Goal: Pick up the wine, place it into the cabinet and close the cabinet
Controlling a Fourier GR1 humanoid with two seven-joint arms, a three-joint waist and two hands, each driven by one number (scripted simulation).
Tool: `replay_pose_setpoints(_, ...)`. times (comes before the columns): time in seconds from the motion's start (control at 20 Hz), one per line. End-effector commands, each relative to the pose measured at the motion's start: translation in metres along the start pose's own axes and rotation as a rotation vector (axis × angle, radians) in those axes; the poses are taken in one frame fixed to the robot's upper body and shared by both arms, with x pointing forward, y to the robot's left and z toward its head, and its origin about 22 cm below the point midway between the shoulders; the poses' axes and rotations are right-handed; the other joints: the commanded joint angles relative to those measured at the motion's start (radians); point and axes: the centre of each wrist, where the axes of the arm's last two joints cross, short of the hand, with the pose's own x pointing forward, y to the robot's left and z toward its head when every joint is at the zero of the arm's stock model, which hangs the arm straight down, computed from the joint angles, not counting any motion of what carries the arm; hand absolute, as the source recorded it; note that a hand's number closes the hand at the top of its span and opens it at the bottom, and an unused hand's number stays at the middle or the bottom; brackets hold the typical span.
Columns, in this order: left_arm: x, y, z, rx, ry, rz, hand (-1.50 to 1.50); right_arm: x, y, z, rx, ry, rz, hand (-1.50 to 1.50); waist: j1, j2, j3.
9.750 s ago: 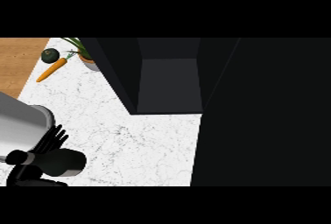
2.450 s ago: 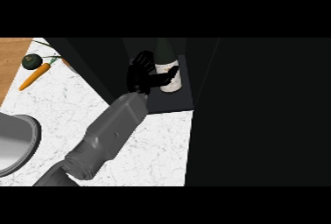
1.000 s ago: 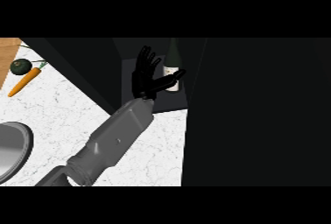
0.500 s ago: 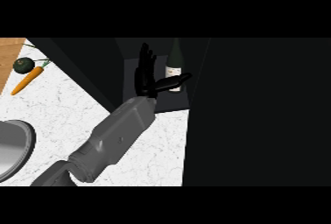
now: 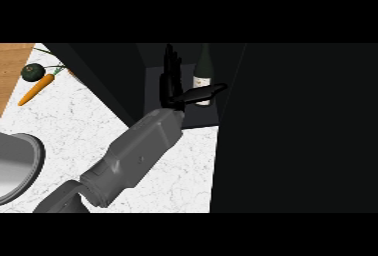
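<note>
The wine bottle (image 5: 204, 67), dark green with a white label, stands upright inside the open dark cabinet (image 5: 193, 114). My left hand (image 5: 174, 80) is inside the cabinet just left of the bottle. Its fingers are straight and point away from me, and the thumb sticks out to the right across the foot of the bottle. The hand is open and holds nothing. Its grey forearm runs from the lower left across the counter. My right hand shows nowhere.
A wide black panel (image 5: 295, 130), seemingly the cabinet's door, fills the right side. On the white marble counter (image 5: 74, 125) lie a carrot (image 5: 37, 90) and a dark green round vegetable (image 5: 32, 72) by a wooden board (image 5: 10, 62). A metal basin (image 5: 15, 167) sits at the left edge.
The left hand, curled round the bottle 2.5 s ago, has let it go and straightened its fingers. The bottle stays standing in the cabinet. The hand has turned edgewise beside it.
</note>
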Motion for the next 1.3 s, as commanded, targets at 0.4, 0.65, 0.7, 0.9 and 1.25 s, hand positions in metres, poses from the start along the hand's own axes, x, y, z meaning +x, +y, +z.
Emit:
replay_pose_setpoints(0.4,-0.018,0.003,0.031,-0.049,-0.008,0.077,-1.50,0.013,0.002,0.012,-0.012,-0.006,0.002,-1.50,0.019,-0.008,0.000)
replay_pose_setpoints(0.65,-0.017,-0.006,0.040,-0.106,-0.010,0.085,-1.50,0.012,0.005,0.013,-0.016,0.031,0.016,-1.50,0.042,-0.015,0.000)
replay_pose_setpoints(0.7,-0.017,-0.009,0.045,-0.120,-0.009,0.079,-1.50,0.007,0.000,0.004,-0.055,0.027,-0.009,-1.50,0.056,-0.016,0.000)
replay_pose_setpoints(0.9,-0.029,-0.001,0.061,-0.146,-0.017,0.069,-1.50,0.002,-0.010,0.022,-0.050,0.052,0.006,-1.50,0.080,-0.022,0.001)
replay_pose_setpoints(1.25,-0.017,-0.016,0.074,-0.173,-0.027,0.081,-1.50,0.012,0.013,0.009,-0.083,0.049,0.022,-1.50,0.104,-0.029,0.000)
